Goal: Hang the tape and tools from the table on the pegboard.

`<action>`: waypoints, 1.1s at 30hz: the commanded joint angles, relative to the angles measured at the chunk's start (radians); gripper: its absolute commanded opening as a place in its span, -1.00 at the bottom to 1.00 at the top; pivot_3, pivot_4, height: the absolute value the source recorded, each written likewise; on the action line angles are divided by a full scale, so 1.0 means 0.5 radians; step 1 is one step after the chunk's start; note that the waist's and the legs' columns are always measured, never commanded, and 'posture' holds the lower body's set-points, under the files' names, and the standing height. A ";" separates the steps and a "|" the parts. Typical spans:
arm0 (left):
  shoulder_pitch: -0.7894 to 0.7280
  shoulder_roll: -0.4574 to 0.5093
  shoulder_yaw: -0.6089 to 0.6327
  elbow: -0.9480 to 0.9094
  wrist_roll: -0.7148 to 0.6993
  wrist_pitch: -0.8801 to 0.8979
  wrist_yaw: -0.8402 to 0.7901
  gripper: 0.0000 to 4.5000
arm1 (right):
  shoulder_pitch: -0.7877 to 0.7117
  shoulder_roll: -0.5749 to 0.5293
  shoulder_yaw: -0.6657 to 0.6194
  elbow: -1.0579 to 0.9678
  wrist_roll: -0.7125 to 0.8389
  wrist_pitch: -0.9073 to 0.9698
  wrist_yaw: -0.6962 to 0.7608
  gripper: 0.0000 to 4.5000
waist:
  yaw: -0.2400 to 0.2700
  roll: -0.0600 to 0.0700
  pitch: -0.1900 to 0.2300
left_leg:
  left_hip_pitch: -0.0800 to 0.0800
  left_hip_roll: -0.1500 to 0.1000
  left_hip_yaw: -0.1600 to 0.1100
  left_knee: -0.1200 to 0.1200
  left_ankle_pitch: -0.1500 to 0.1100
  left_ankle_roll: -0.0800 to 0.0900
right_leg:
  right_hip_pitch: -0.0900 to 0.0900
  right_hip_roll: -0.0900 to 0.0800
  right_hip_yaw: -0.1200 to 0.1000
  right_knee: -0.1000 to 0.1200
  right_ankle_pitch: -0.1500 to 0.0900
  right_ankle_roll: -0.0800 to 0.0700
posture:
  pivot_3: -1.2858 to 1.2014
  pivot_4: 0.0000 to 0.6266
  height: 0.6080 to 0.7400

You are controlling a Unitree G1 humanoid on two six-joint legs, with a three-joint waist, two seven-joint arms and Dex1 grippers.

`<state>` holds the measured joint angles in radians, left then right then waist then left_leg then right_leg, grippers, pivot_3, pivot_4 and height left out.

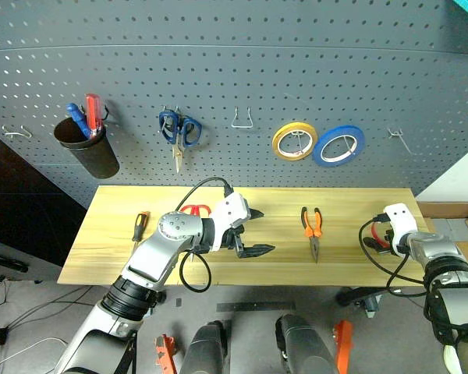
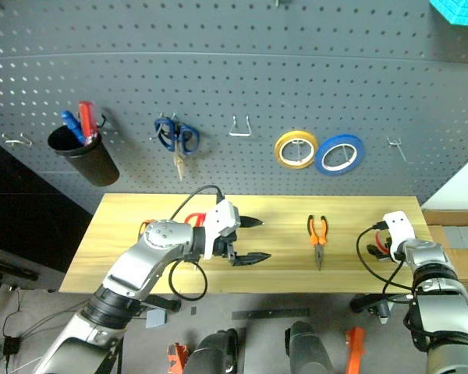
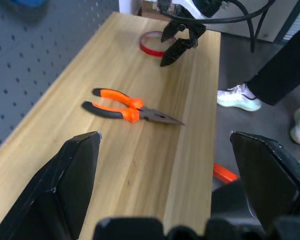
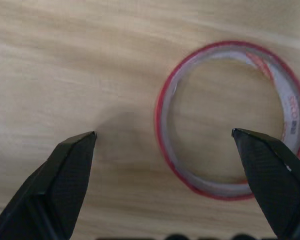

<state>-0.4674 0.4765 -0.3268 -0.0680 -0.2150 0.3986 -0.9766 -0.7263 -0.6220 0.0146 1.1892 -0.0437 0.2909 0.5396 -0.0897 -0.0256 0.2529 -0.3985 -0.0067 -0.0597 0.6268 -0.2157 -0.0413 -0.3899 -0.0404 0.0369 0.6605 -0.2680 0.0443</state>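
The red tape [image 4: 164, 131] lies flat at the right end of the table [image 1: 351, 265]. My right gripper [image 4: 165, 135] hangs just above it, open, one finger outside the ring and the other over its far rim. The left wrist view shows that same gripper [image 3: 177, 42] beside the tape [image 3: 149, 50]. The orange-and-black pliers [image 1: 313, 224] lie right of centre. My left gripper [image 1: 264, 231] is open and empty above the table's middle, pointing toward the pliers [image 3: 122, 107]. The red-handled scissors [image 1: 195, 209] lie partly hidden behind my left arm. The screwdriver [image 1: 140, 226] lies at the left end.
The pegboard [image 1: 242, 70] carries a black cup [image 1: 90, 152] with red and blue screwdrivers, blue scissors [image 1: 179, 131], a yellow roll [image 1: 295, 142] and a blue roll [image 1: 339, 146]. Bare hooks [image 1: 243, 118] [image 1: 399, 139] stand between and right of them. A person's shoes [image 3: 240, 97] are beyond the table's right end.
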 commanded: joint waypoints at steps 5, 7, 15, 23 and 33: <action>-0.077 -0.030 -0.022 -0.043 -0.020 -0.028 -0.097 0.98 | -0.053 -0.026 0.109 0.144 -0.153 0.020 0.141 0.16 | 0.005 -0.012 0.018 | -0.001 0.002 0.002 0.003 -0.002 -0.001 | 0.000 -0.001 0.003 -0.002 0.001 0.002 | -0.04 -0.08 1.00; -0.091 -0.035 -0.026 -0.079 -0.061 0.030 -0.140 0.98 | -0.061 -0.024 0.115 0.163 -0.158 0.062 0.188 -0.17 | 0.007 -0.014 0.019 | -0.001 0.002 0.002 0.003 -0.003 -0.001 | 0.000 -0.001 0.003 -0.003 0.002 0.003 | -0.04 -0.07 1.00; -0.150 -0.028 -0.044 -0.195 -0.094 0.139 -0.209 0.98 | 0.011 -0.009 0.122 0.139 -0.182 0.021 0.174 -0.97 | 0.013 -0.035 0.051 | 0.000 0.003 0.000 0.005 -0.003 -0.002 | 0.001 0.000 0.002 -0.002 0.002 0.003 | -0.02 0.02 1.00; -0.302 -0.183 0.001 -0.198 -0.117 0.090 -0.133 0.98 | 0.675 -0.180 -0.122 -1.230 -0.027 0.034 0.103 -0.97 | 0.042 -0.020 0.073 | -0.006 0.005 -0.003 0.006 -0.003 -0.002 | 0.001 -0.005 0.002 -0.006 0.000 0.014 | -0.07 0.02 1.00; -0.411 -0.268 -0.008 -0.091 -0.086 -0.043 -0.135 0.98 | 1.300 0.246 -0.604 -3.438 -0.056 0.521 -0.553 -0.97 | -0.014 -0.003 0.107 | -0.022 0.004 0.009 0.006 -0.008 -0.002 | -0.031 -0.002 0.015 0.008 -0.006 0.028 | -0.11 0.05 1.00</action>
<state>-0.6660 0.3417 -0.3394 -0.1069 -0.2588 0.4053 -1.0377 -0.0852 -0.5166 -0.2841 -0.3928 -0.0607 0.5212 0.3018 -0.0967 -0.0271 0.3064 -0.4093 -0.0043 -0.0555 0.6298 -0.2196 -0.0424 -0.4053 -0.0401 0.0439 0.6644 -0.2710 0.0584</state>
